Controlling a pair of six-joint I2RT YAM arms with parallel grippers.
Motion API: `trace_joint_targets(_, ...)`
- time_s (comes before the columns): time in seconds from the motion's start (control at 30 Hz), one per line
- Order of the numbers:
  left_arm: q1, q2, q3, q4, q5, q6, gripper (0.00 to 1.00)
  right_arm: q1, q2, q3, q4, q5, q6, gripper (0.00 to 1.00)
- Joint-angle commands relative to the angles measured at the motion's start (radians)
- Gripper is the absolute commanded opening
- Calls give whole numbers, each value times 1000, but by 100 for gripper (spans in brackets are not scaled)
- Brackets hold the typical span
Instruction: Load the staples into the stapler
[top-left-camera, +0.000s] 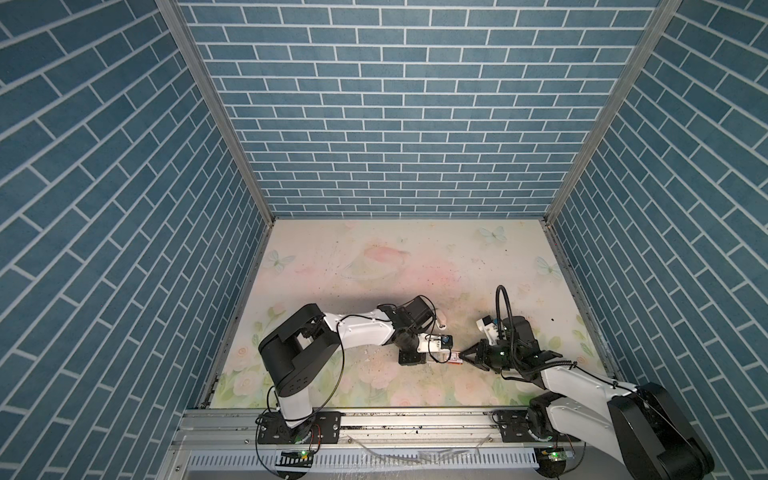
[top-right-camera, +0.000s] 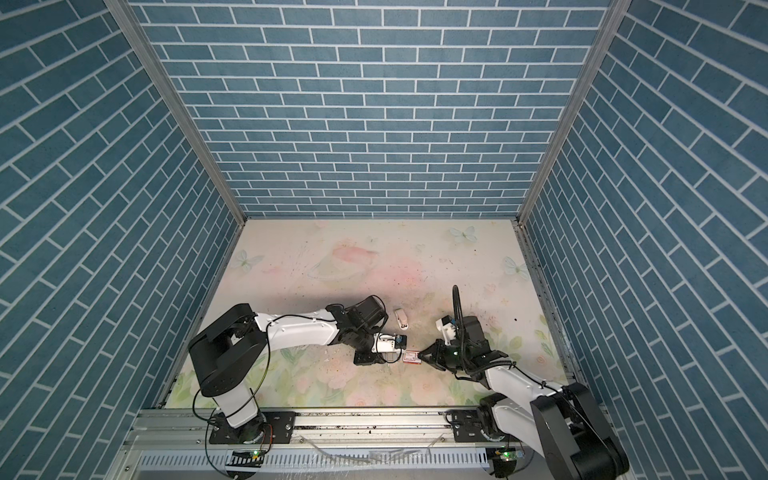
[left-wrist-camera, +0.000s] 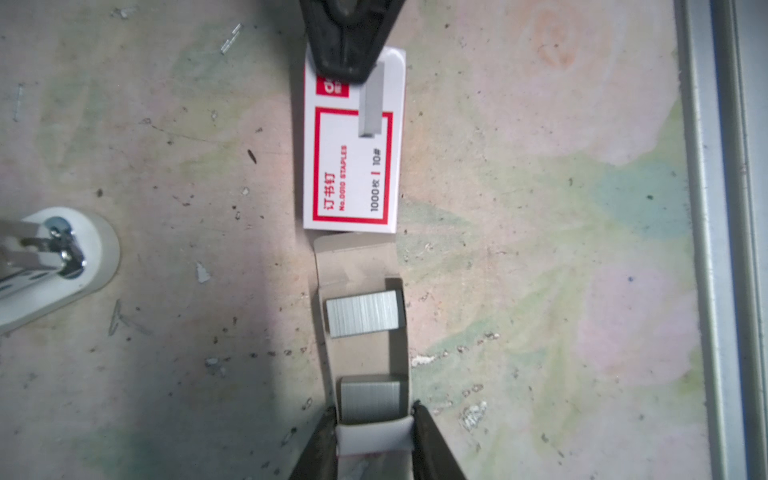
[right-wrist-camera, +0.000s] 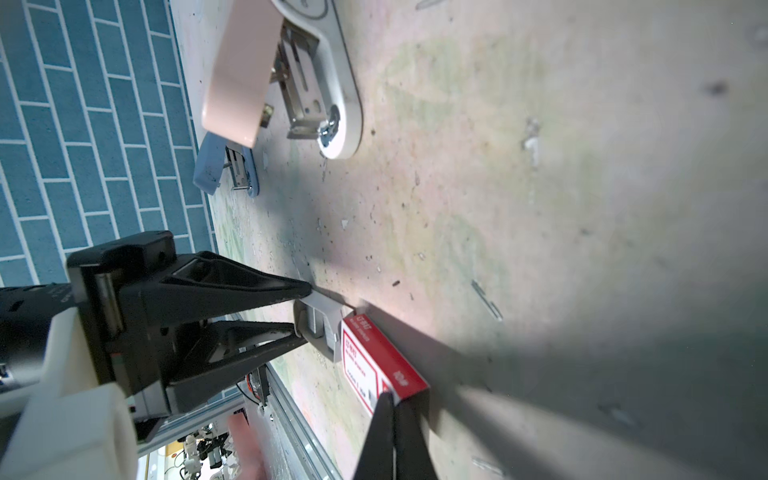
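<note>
Two staple stacks (left-wrist-camera: 363, 318) in tray (left-wrist-camera: 353, 259), lengthwise in line with box (left-wrist-camera: 353, 178); left jaws pinch tray, right jaws together on box.

box (left-wrist-camera: 353, 174): red-white | tray (left-wrist-camera: 357, 257): greyish | staples (left-wrist-camera: 363, 318): silvery | stapler (right-wrist-camera: 241, 75): pink-white | second stapler (right-wrist-camera: 210, 166): blue | walls (top-left-camera: 395, 104): blue brick | table (top-left-camera: 374, 257): pastel floral

glossy printed card box (left-wrist-camera: 353, 174), matt grey card tray (left-wrist-camera: 357, 259), silvery metal staples (left-wrist-camera: 363, 318)

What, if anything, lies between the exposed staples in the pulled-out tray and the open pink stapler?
Nothing visible. The staples lie uncovered in the tray, with only debris-flecked table toward the stapler. The left gripper clamps the tray's end; the right gripper, closed, sits at the box's other end.
</note>
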Motion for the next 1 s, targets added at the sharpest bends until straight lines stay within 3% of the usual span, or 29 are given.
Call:
trace_joint_targets(0.0,2,28,-21,-66,-4,6,31,-6,-35,7,-94,47,-33,15)
trace_joint_targets(0.13,1,24,-24,-63,-2,5,38,-8,-42,11,-113,52,-34,34)
trace_joint_targets(0.27,1,21,-27,-61,-2,6,45,-8,-60,31,-154,91,-39,42)
trace_joint_targets(0.53,1,6,-23,-62,-9,13,55,-12,-156,64,-221,166,-46,46)
trace_joint_targets(0.77,2,2,-18,-70,-8,16,64,-14,-163,79,-223,157,-53,46)
trace_joint_targets(0.97,5,-52,5,-136,16,33,85,-13,-223,118,-298,216,-81,46)
